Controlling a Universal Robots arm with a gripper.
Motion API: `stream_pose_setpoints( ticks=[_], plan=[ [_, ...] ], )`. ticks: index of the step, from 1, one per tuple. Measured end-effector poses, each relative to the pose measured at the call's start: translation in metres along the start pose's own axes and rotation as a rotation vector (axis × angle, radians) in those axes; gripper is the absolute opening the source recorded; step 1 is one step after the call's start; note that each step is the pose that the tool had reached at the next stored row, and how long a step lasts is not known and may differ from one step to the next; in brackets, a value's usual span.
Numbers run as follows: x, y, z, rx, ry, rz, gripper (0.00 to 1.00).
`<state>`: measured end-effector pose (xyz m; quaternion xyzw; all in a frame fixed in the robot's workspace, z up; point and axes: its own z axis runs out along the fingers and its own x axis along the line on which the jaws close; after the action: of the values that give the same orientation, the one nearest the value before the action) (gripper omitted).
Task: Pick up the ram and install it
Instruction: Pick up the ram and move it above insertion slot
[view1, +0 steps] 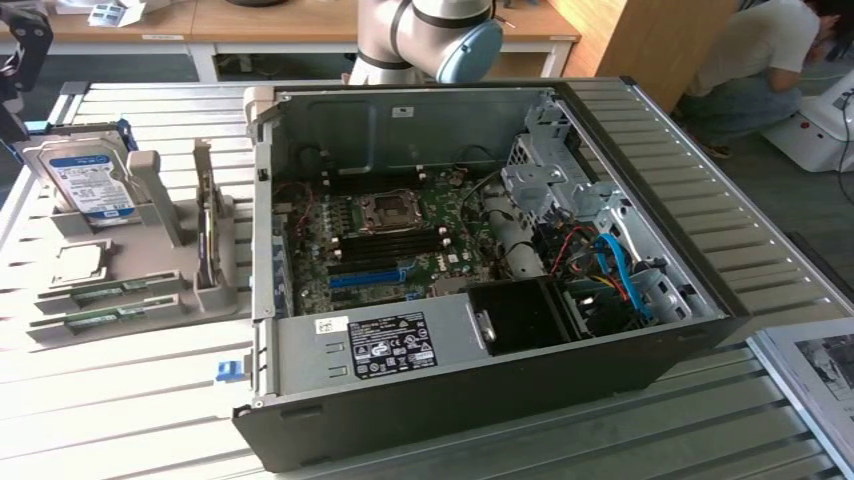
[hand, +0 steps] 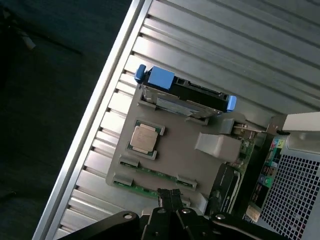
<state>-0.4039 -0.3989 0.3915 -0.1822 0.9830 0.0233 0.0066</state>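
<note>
The ram lies flat in a shallow slot along one edge of the grey holder, on the side farthest from the hard drive, which stands upright at the holder's opposite end. A second green stick lies just beside the ram, on the holder's outermost edge. A processor chip rests in the holder between the drive and the ram.

In the wrist view the hand hangs over the holder's ram-side edge. Its two dark fingertips are drawn together with nothing between them. How far above the holder it is cannot be told.

The holder sits on the slatted metal surface. Just beside the holder stands the open computer case, its motherboard exposed. A person crouches well beyond the case.
</note>
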Motion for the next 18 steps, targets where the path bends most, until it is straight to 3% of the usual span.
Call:
stream_pose_setpoints(
  ticks=[18],
  plan=[
    [0.0,0.0,0.0006,-0.0044,0.0089,-0.203,0.1]
  ],
)
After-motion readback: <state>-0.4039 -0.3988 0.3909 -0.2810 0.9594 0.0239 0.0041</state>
